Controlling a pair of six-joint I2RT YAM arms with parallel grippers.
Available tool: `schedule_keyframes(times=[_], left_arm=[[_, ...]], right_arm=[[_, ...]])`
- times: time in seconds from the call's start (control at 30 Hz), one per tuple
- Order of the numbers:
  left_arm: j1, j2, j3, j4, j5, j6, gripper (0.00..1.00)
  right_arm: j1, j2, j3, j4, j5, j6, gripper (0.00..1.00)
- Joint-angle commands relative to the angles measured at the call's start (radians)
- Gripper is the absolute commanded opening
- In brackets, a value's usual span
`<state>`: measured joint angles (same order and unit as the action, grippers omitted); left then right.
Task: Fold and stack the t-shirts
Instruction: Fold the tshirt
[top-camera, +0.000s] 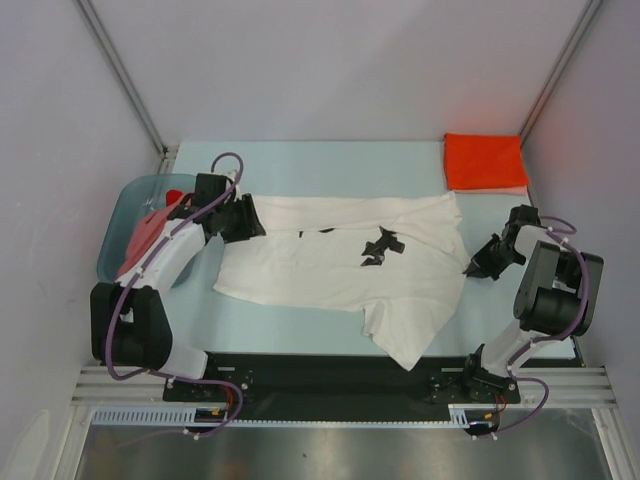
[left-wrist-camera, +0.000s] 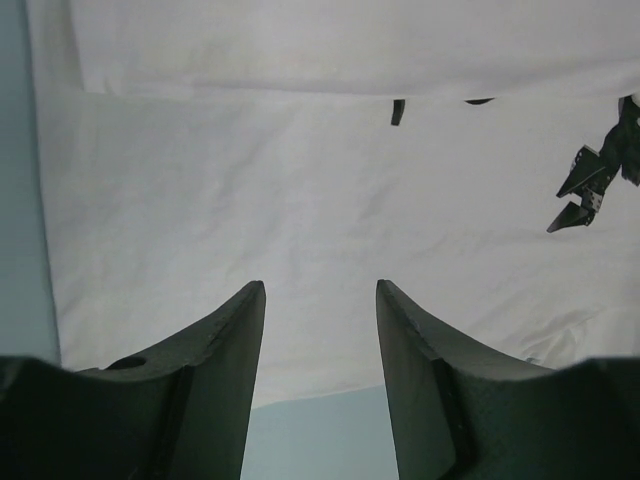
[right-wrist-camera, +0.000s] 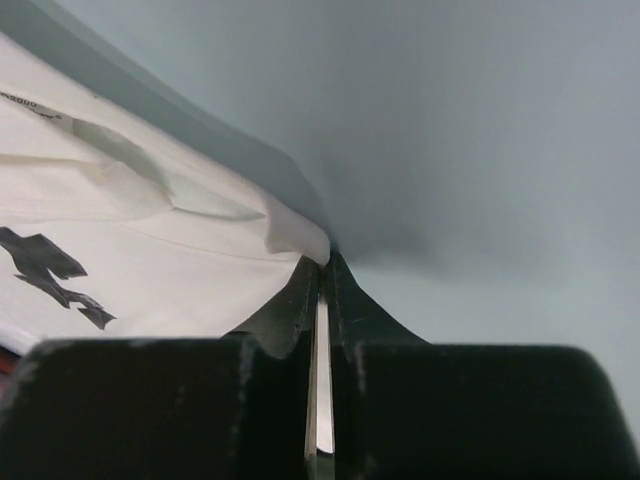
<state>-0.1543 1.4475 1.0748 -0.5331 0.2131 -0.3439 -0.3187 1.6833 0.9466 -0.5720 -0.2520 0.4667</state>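
Across the middle of the bench (top-camera: 330, 165), seen from above, the white t-shirt (top-camera: 330, 265) is lying spread out. The left gripper (top-camera: 248, 218) is at its left end and the right gripper (top-camera: 472, 267) at its right edge. A folded orange-red t-shirt (top-camera: 484, 160) is sitting in the far right corner. In the left wrist view, the fingers (left-wrist-camera: 220, 380) are gaping over smooth cloth, holding nothing. In the right wrist view, the fingers (right-wrist-camera: 290, 310) are pinching the shirt's rumpled corner.

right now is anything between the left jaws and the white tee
Nothing visible. The left gripper sits with jaws open directly over the left edge of the white tee; its wrist view shows only bare cloth between them. The blue basin lies off to its left.
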Motion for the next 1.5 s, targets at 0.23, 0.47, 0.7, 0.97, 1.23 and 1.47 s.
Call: schedule_keyframes(times=[0.23, 0.47, 0.7, 0.97, 1.23, 1.47], left_arm=[[0.067, -0.035, -0.024, -0.018, -0.011, -0.046, 0.59], [0.096, -0.065, -0.071, -0.033, -0.006, -0.049, 0.59], [0.099, -0.072, -0.093, -0.048, 0.014, -0.060, 0.58], [0.101, -0.094, -0.099, -0.059, 0.022, -0.055, 0.58], [0.122, -0.102, -0.113, -0.053, 0.029, -0.041, 0.58], [0.128, -0.039, -0.046, 0.002, 0.049, -0.024, 0.59]], right_arm=[[0.001, -0.048, 0.125, -0.080, 0.103, -0.068, 0.45], [0.179, -0.005, 0.337, -0.101, 0.103, -0.220, 0.60], [0.289, 0.206, 0.545, 0.037, -0.056, -0.168, 0.52], [0.369, 0.470, 0.774, 0.054, -0.159, -0.068, 0.47], [0.420, 0.524, 0.837, -0.044, -0.095, -0.138, 0.46], [0.426, 0.510, 0.794, -0.049, -0.078, -0.206, 0.48]])
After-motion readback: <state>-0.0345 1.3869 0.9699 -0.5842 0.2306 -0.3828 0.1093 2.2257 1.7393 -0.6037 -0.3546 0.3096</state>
